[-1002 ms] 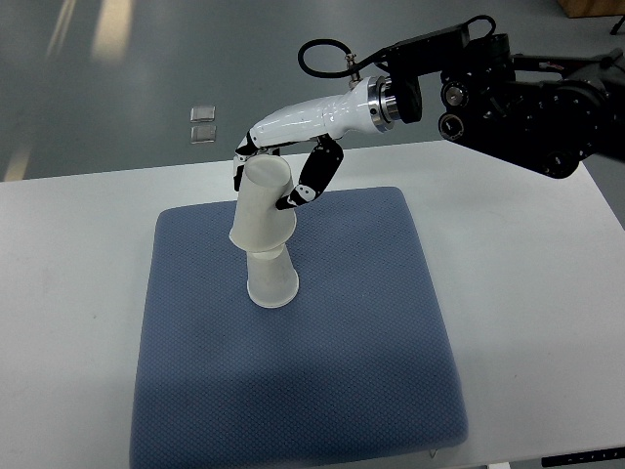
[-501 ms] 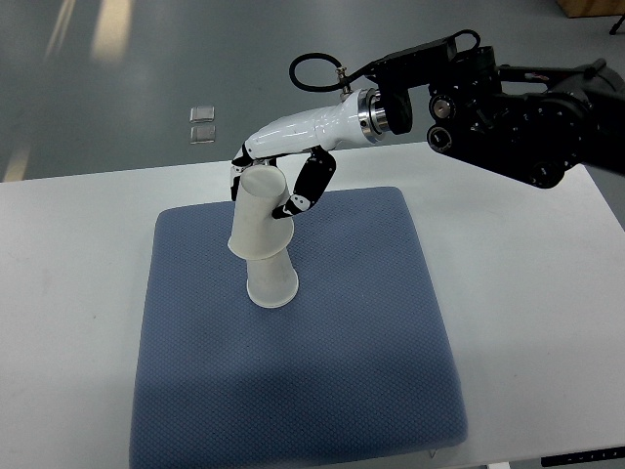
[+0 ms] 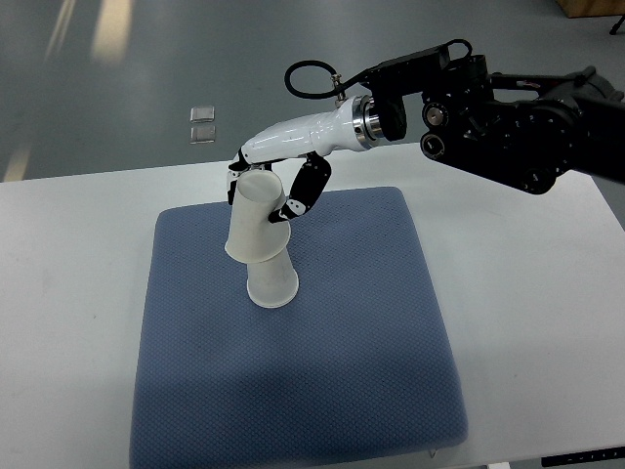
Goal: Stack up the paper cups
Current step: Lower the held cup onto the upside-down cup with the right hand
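Two paper cups on blue mat — upper cup tilted over lower cup, both inverted. Right hand clamped round upper cup. Risk — skewed seating, jammed rim, lower cup tipped sideways.

Two white paper cups, both inverted. The upper cup sits tilted over the lower cup. The lower cup stands upright.
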Robot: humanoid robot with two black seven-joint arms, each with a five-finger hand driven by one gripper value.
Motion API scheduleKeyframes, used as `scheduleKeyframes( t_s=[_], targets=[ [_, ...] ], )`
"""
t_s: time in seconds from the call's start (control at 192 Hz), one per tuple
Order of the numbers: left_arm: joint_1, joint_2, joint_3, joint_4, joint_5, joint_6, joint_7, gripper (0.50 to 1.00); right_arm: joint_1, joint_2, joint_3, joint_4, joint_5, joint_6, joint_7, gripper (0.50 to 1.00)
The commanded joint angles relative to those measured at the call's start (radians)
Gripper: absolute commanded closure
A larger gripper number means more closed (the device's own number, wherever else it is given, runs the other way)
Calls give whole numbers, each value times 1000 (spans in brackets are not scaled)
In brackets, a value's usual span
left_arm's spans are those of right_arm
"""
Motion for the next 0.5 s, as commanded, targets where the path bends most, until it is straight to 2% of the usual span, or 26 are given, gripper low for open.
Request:
scheduleKeyframes(
  t_s=[0.0,0.23,0.282,0.496],
  targets=[
    [0,0,0,0,0,0,0,500,0,0,0,-1,0,-1,0,953],
    [0,0,-1,0,0,0,0,500,-3,12,-1,-2,-2,-1,2,920],
    [0,0,0,0,0,0,0,500,-6,17,-1,-2,-2,-1,2,893],
    [0,0,0,0,0,0,0,500,-15,18,-1,-12,-9,-3,2,854]
  ],
)
